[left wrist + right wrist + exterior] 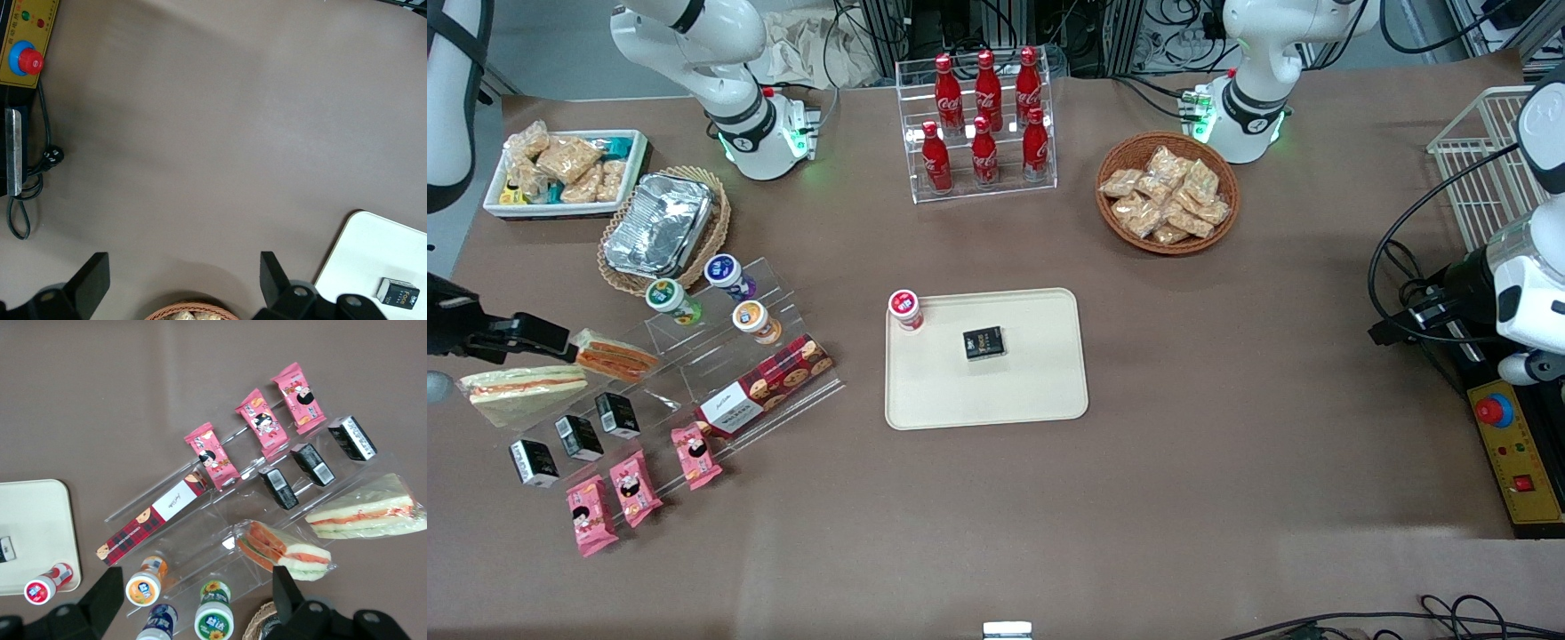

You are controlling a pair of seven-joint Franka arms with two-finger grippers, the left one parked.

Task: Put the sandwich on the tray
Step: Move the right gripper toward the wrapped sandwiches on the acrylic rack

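Your sandwich lies on the clear stepped stand beside the shorter orange sandwich, well apart from the cream tray, while the gripper hovers above them, fingers spread wide and holding nothing.

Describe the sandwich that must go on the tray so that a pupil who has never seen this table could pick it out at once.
Find the clear stepped display stand toward the working arm's end of the table, where the gripper hovers open. Two wrapped sandwiches lie at its outer end. Choose the sandwich nearer the front camera: long, pale white bread, thin pink-orange stripe, unlike the shorter orange-brown sandwich beside it.
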